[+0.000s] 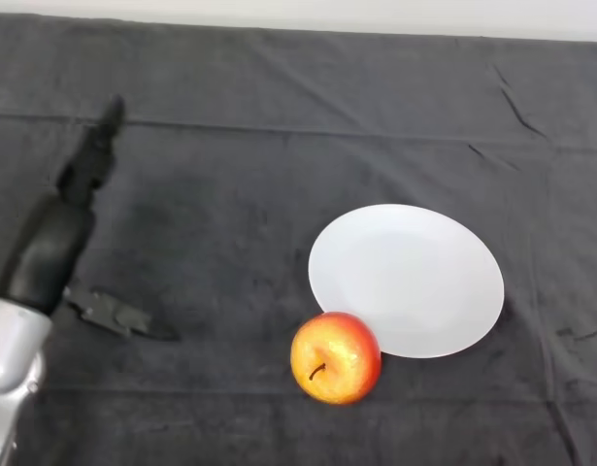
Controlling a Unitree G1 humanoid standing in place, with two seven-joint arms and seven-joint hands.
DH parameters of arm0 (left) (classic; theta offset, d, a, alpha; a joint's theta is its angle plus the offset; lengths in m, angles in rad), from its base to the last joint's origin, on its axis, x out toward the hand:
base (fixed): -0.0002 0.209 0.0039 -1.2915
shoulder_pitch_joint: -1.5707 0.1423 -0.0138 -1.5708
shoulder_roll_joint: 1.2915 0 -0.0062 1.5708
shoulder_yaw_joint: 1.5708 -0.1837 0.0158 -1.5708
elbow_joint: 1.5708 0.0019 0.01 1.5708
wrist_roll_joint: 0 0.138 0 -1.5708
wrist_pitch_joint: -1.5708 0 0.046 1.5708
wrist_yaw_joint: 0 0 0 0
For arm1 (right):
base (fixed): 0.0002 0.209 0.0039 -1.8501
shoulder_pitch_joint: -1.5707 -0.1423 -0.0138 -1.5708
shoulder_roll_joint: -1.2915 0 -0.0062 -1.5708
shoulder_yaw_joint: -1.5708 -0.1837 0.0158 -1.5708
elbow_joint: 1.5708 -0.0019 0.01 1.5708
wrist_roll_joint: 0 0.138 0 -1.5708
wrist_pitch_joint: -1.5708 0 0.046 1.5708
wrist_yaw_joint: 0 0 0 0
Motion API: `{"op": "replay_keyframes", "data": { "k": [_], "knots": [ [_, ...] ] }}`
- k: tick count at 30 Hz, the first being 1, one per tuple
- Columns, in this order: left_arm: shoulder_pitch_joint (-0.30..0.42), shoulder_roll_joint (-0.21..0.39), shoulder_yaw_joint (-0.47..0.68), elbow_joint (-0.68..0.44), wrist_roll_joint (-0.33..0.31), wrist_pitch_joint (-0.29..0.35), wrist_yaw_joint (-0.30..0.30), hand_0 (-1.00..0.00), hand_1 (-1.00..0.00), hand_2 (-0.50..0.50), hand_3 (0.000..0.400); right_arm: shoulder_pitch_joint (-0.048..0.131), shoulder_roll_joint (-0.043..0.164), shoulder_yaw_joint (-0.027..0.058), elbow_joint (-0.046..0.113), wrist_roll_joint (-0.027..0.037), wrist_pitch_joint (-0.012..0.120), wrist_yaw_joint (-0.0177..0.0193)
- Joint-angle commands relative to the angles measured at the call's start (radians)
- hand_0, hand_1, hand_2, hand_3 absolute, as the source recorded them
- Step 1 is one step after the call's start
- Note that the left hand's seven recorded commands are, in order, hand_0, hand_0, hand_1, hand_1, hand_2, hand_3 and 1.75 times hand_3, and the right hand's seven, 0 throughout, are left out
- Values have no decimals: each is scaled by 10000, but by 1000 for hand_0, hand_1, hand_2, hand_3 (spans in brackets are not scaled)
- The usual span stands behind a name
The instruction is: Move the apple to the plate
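Observation:
A red and yellow apple (336, 357) rests on the dark cloth, touching the near-left rim of a white plate (407, 280). The plate holds nothing. My left hand (55, 248) is far to the left of the apple, at the view's left side. Its fingers (92, 155) stretch straight away from me and the thumb (118, 316) sticks out to the right, so the hand is open with nothing in it. A wide stretch of cloth lies between the hand and the apple.
The dark cloth (279, 146) covers the whole table, with creases at the back right (516, 107). A pale strip shows beyond the table's far edge.

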Motion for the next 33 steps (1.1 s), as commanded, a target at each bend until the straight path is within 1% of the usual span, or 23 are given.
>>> {"op": "replay_keyframes", "data": {
  "k": [1,11,18,24,33],
  "knots": [
    [225,-77,-370,-441,293,148,-177,0,0,0,0,942,1261,-160,643,-105,503,-83],
    [-121,-515,-1480,-296,968,409,-459,0,0,0,0,947,1260,-189,637,-149,506,-97],
    [-578,-949,-2227,390,1263,348,-417,0,0,0,0,949,1258,-209,637,-178,505,-107],
    [-938,-1244,-2756,995,1282,275,-373,0,0,0,0,950,1256,-227,640,-201,503,-114],
    [-1312,-1498,-3424,1610,1097,186,-324,0,0,0,0,951,1253,-252,645,-236,498,-124]
  ]
}}
